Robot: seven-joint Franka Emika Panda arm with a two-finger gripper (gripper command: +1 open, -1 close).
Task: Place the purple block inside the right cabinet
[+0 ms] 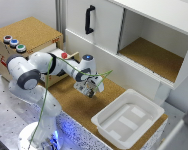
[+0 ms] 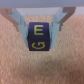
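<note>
Holding the purple block [image 2: 37, 37] between its fingers [image 2: 20, 25], the gripper [image 1: 87, 88] hangs over the cork-brown tabletop [image 1: 74, 102], near the middle of the scene in the exterior view; the wrist view shows the two pale fingers closed to the block's width, one against each side, with yellow letters E and G on the block's faces. The block is lifted clear of the cork, as the wrist view gives a clear gap beneath it. I judge the grasp to be made and the carrying step to be in hand: the right cabinet [image 1: 155, 56], the wide white-walled compartment with a cork-brown floor, lies well apart, farther back and toward the exterior view's right, and its floor sits higher than the tabletop. The next move calls for raising the block above the cabinet's white front ledge, then travelling right and back into the opening before lowering and releasing. A white tray [image 1: 110, 121] stands on the tabletop near the gripper on the exterior view's right, below the likely path. In the exterior view the block itself is hidden among the gripper's parts and a green cable [image 1: 69, 66] crossing the arm. The cabinet's right end is cut off by the picture's edge.
</note>
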